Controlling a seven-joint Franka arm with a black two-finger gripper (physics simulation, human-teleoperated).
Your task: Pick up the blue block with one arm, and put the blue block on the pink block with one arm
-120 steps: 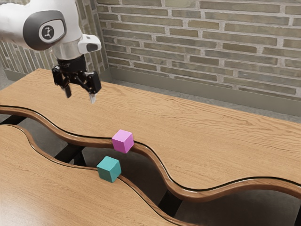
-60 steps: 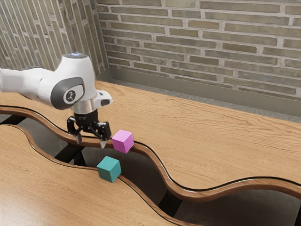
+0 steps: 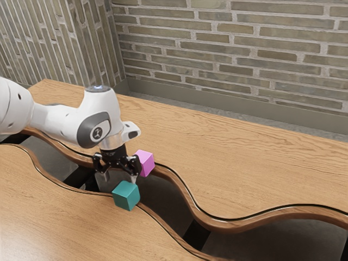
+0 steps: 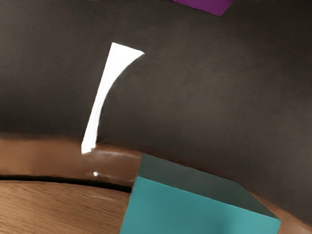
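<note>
A teal-blue block [image 3: 126, 196] rests on the curved edge of the near wooden table [image 3: 49, 223]. A pink block [image 3: 144, 162] sits on the wavy edge of the far table [image 3: 228, 157]. My gripper [image 3: 116, 179] hangs open just above the teal-blue block, slightly to the exterior view's left of it, with its fingers [image 3: 132, 176] spread and touching nothing. In the wrist view the teal-blue block [image 4: 195, 204] lies close under the hand at the table's rim, and a corner of the pink block [image 4: 202, 5] lies beyond the dark gap.
A dark gap [image 3: 163, 206] with black crossbars runs between the two wavy table edges. A brick wall [image 3: 228, 49] stands behind the far table. Bare wood stretches on both tables.
My arm has swung down and toward the exterior view's right, from high above the far table's left part to just over the teal-blue block. The blocks have not moved.
</note>
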